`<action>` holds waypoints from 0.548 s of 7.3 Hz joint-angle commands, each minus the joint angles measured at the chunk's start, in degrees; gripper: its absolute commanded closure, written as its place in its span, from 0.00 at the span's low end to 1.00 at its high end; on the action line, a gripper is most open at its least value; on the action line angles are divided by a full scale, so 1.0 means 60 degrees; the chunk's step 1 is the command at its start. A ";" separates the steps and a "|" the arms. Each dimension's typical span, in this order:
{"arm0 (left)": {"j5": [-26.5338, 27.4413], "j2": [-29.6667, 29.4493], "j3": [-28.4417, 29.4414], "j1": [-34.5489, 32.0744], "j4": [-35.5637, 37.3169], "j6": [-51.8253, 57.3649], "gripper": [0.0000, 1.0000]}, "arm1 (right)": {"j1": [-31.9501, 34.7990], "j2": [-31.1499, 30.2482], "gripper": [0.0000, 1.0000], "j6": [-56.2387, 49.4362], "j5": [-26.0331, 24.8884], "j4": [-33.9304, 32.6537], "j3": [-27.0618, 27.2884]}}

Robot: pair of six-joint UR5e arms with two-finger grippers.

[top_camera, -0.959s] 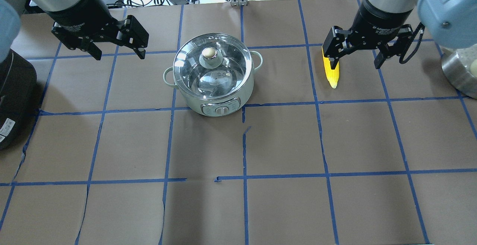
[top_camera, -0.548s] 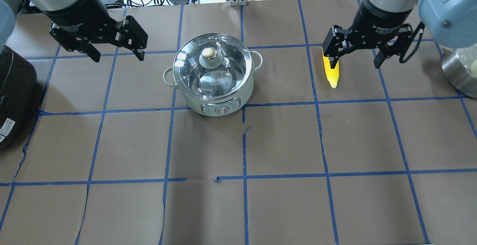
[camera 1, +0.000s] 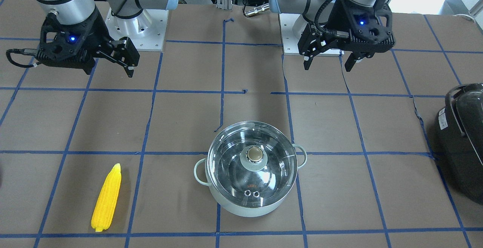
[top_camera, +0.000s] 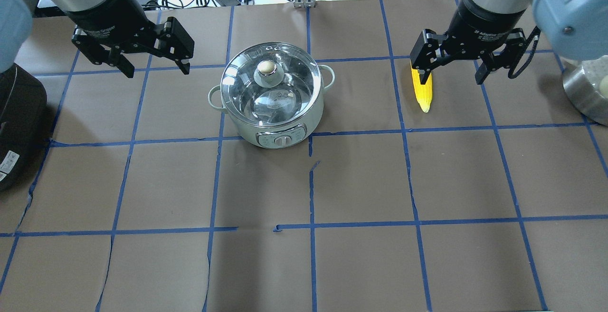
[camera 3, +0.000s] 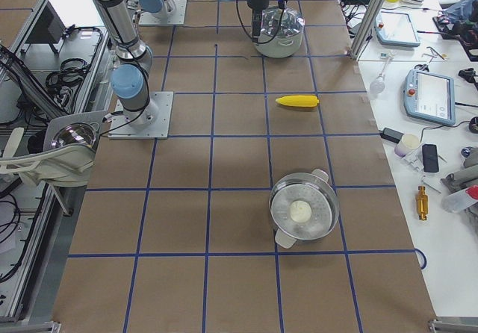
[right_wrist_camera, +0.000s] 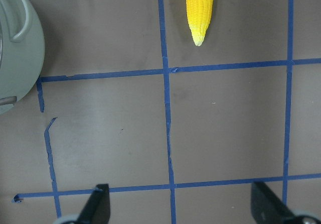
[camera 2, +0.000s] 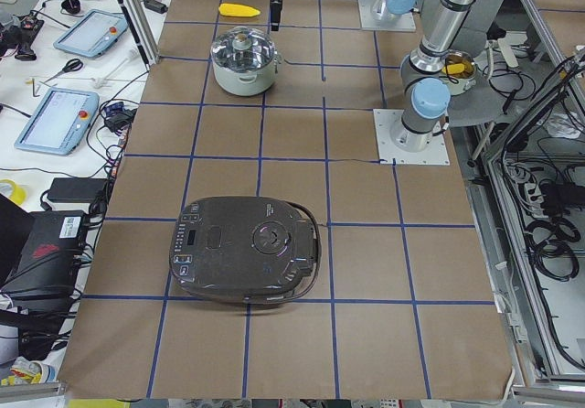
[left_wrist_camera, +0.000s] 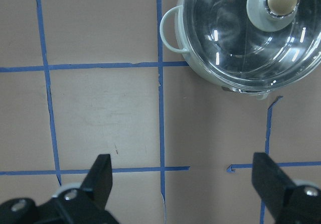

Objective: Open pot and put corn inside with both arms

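The mint-green pot (top_camera: 239, 127) stands near the table's middle with its glass lid (top_camera: 285, 81) on; the pale knob (top_camera: 266, 68) is on top. It also shows in the front view (camera 1: 245, 210). The yellow corn (top_camera: 422, 92) lies on the table to the pot's right, tip toward me, and also shows in the front view (camera 1: 107, 199). My left gripper (top_camera: 157, 70) is open and empty, held high to the left of the pot. My right gripper (top_camera: 451, 82) is open and empty, held high nearer me than the corn. The right wrist view shows the corn's tip (right_wrist_camera: 199, 13).
A large black appliance (top_camera: 19, 112) sits at the table's left edge. A steel pan (top_camera: 586, 91) holding a pale round object sits at the right edge. Blue tape lines grid the brown table cover. Cables and devices lie beyond the far edge.
My left gripper has shifted slightly right, toward the pot. My right gripper has edged slightly back. Pot, lid and corn have not moved.
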 commanded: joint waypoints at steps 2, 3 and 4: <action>-0.0064 -0.0590 0.0781 -0.0224 -0.0043 -0.0188 0.00 | -0.0719 0.0547 0.00 0.0028 0.0054 -0.0784 0.0058; -0.0079 -0.0882 0.1116 -0.0457 -0.0014 -0.0464 0.00 | -0.0751 0.1072 0.00 0.0101 0.0054 -0.1291 0.0058; -0.0166 -0.1407 0.1439 -0.0938 0.0102 -0.0830 0.00 | -0.0766 0.1599 0.00 0.0087 0.0039 -0.2051 0.0102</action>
